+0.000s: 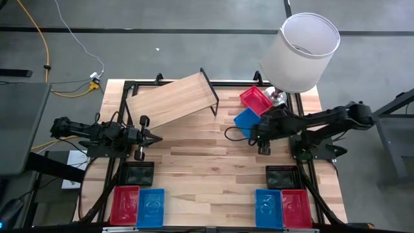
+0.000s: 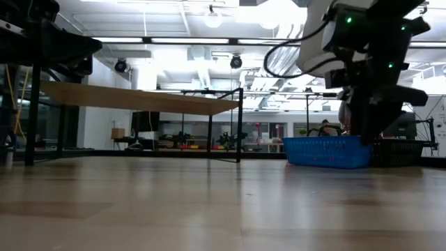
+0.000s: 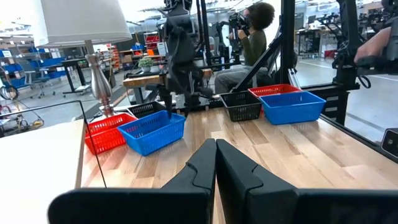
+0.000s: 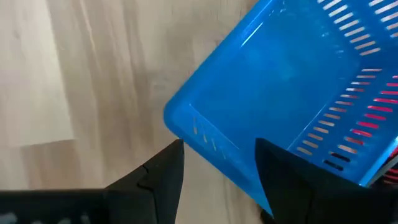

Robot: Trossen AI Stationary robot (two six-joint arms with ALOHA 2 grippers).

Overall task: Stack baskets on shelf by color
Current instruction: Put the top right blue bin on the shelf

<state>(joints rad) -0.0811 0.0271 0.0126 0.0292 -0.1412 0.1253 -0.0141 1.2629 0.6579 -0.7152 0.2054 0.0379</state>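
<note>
The blue ribbed plastic basket (image 1: 246, 120) sits on the striped wooden table (image 1: 207, 168) near its far right corner, touching a red plastic basket (image 1: 256, 99) beside the white lampshade (image 1: 301, 52). The right gripper (image 4: 217, 165) hangs over the blue basket's rim, fingers (image 4: 163, 171) spread wide astride its wall, not closed on it. The light wooden shelf (image 1: 173, 100) stands at the far edge, bare. The left gripper (image 3: 216, 163) waits at the left edge, fingers pressed together, empty.

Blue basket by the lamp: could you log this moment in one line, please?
right gripper open over blue basket rim | left gripper shut, idle | shelf bare
</note>
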